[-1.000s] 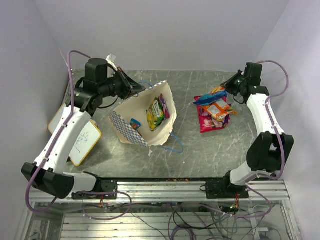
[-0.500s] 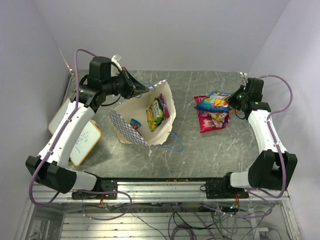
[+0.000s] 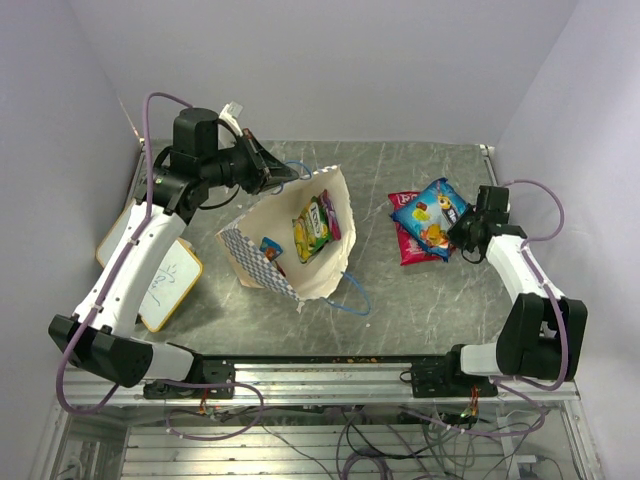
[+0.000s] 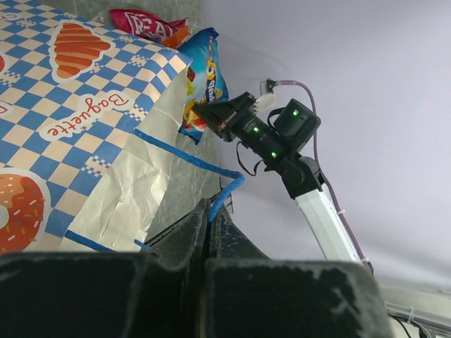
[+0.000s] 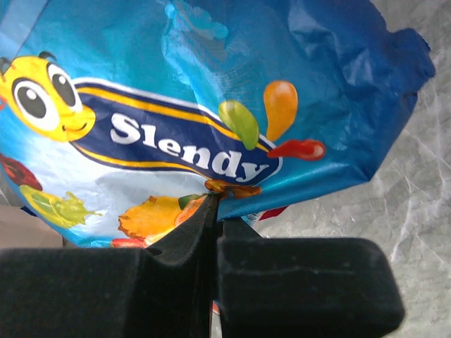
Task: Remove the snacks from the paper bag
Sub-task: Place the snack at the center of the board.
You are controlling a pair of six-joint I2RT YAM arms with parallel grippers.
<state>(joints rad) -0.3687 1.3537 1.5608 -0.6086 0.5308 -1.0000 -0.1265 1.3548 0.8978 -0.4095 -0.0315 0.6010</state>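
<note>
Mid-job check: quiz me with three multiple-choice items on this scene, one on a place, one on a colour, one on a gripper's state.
1. Where is the yellow-green packet? A on the whiteboard; B inside the paper bag; C on the metal rail.
2. What main colour is the Slendy packet in the right gripper? A blue; B green; C white.
3. How is the left gripper? A open over the table; B shut on a red packet; C shut on the bag's blue cord handle.
Answers: 1 B, it lies against the bag's cream inside. 2 A, the wrist view shows blue foil. 3 C, the cord runs between its closed fingers.
</note>
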